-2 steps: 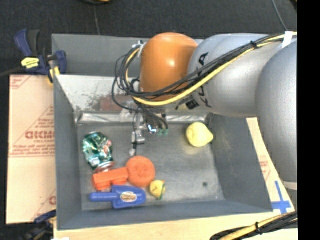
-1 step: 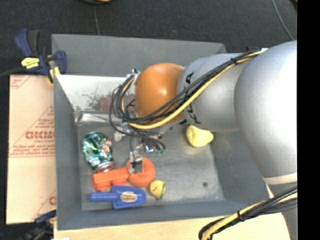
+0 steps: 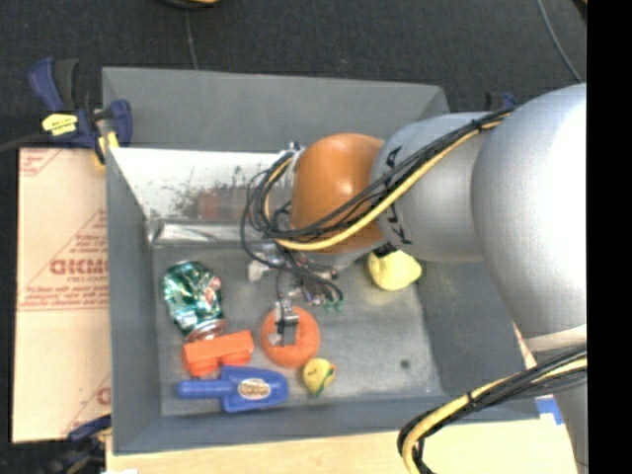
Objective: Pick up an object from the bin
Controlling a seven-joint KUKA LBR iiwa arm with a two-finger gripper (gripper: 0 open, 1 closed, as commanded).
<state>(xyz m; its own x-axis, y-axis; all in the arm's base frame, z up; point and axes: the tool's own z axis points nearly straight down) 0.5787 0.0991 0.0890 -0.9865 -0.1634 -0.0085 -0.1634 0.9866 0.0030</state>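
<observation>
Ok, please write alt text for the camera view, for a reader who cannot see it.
The gripper hangs over a round orange object in the grey metal bin. Left of it lie a crushed green can, an orange block and a blue plastic piece.

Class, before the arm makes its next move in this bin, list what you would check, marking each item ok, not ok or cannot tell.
1. The gripper is over one thing: ok, the round orange thing.
2. That thing is gripped: cannot tell.
3. The orange block lies apart from it: ok.
4. The small yellow-green thing lies apart from it: cannot tell.
5. The gripper is away from the bin wall: ok.
</observation>
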